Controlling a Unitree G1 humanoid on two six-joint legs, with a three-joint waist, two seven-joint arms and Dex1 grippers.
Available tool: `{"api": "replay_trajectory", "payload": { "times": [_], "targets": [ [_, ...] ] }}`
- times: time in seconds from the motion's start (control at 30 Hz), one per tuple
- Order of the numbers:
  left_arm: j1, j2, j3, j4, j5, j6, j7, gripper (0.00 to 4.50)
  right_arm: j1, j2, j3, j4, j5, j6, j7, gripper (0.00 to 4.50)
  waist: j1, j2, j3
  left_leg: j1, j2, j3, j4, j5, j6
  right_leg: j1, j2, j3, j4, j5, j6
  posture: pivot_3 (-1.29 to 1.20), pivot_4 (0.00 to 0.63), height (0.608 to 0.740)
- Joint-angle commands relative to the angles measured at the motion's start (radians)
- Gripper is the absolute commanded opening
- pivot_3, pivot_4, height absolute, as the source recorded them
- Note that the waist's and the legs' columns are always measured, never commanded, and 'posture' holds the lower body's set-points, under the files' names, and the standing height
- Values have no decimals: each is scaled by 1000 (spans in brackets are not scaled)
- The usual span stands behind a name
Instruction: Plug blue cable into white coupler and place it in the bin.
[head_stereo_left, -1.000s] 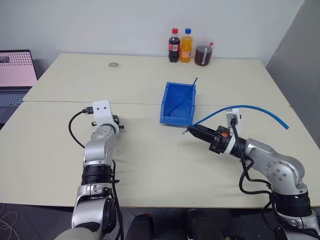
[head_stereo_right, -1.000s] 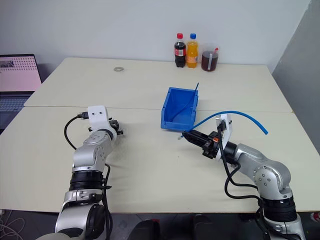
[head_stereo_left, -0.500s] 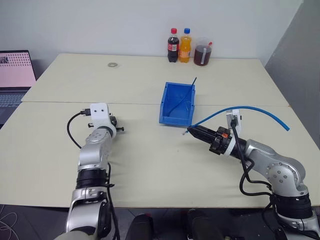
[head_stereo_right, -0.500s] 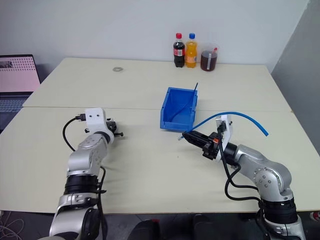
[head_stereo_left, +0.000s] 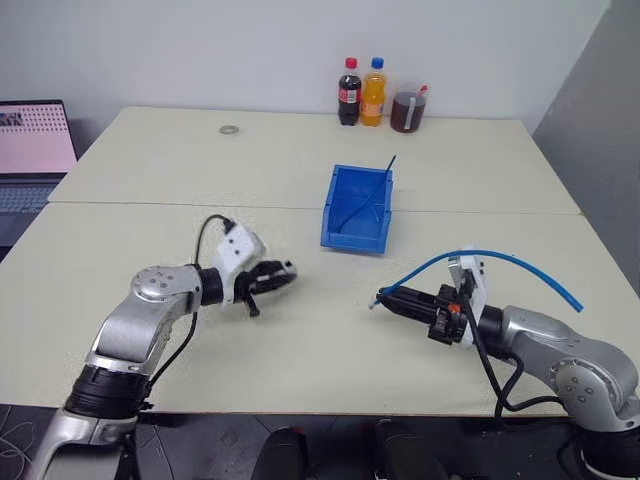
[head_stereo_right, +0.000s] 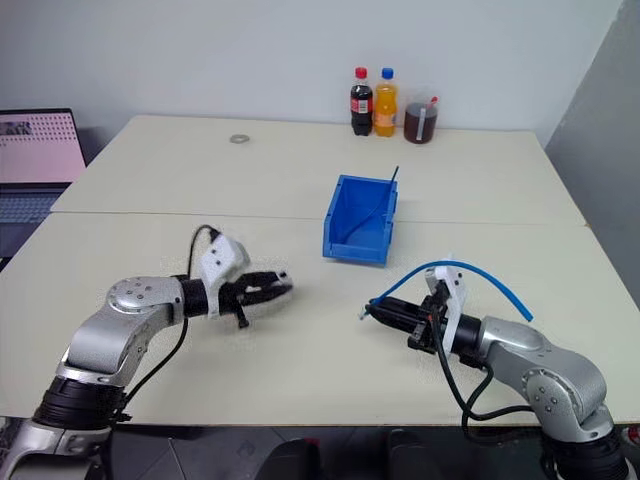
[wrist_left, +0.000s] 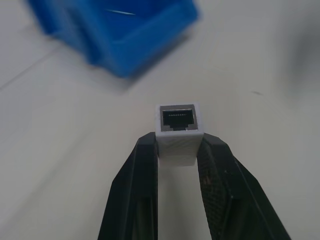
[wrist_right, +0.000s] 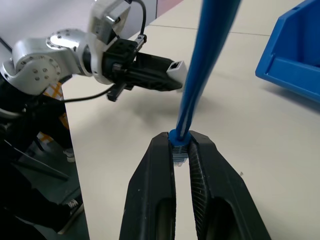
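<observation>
The white coupler (wrist_left: 179, 125) is pinched between my left gripper's (wrist_left: 179, 150) black fingers, its dark socket facing outward. That left gripper (head_stereo_left: 285, 270) hovers over the table's middle and points right, towards my right gripper (head_stereo_left: 385, 298). The right gripper is shut on the blue cable's plug end (wrist_right: 180, 150). A gap of bare table lies between plug and coupler (wrist_right: 176, 67). From the plug the blue cable (head_stereo_left: 520, 262) arcs up and over the right arm, then trails off to the right. The blue bin (head_stereo_left: 350, 238) stands beyond both grippers at the table's centre.
A thin straight blue cord (head_stereo_left: 388, 168) leans inside the bin. Two bottles (head_stereo_left: 361, 92) and a cup of dark liquid (head_stereo_left: 407, 110) stand at the back edge. A small ring (head_stereo_left: 229, 129) lies at the back left. A laptop (head_stereo_left: 35, 140) sits at the far left.
My left arm swung round from pointing ahead to pointing right, carrying the coupler towards the middle. The right gripper drew back nearer the front edge with the cable.
</observation>
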Motion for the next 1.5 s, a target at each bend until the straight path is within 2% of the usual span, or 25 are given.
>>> {"api": "replay_trajectory", "payload": {
  "times": [0.03,0.17,0.5,0.8,1.1,1.5],
  "targets": [
    [-34,56,-97,-11,51,-127,-180,779,23,-22,27,-51,-58,-56,40,111,0,0,0,0,0,0,0,0,0,0,0,0,0,0,0,0,150,740],
    [-65,56,-146,32,84,-193,-257,779,27,-24,47,-60,-91,-78,49,111,0,0,0,0,0,1,0,0,0,0,1,0,0,0,-1,0,150,740],
    [-74,-12,-210,128,170,-300,-271,779,-3,-11,93,-47,-166,-116,67,110,0,0,0,-1,0,0,0,0,0,0,2,0,0,-1,-1,0,150,740],
    [-77,-49,-236,194,219,-341,-277,778,-123,94,236,77,-278,-211,127,110,2,0,-1,1,0,0,2,0,0,3,1,-1,0,0,-1,0,150,740],
    [-94,-59,-238,207,214,-314,-296,778,-177,175,420,235,-485,-367,180,110,5,0,-1,1,0,1,3,0,1,3,1,-2,0,0,-1,0,150,740],
    [-97,-55,-247,205,225,-321,-320,778,-189,216,392,275,-538,-399,186,110,5,0,-1,1,0,0,4,0,0,4,1,-2,1,0,-1,0,150,740]
  ]
}}
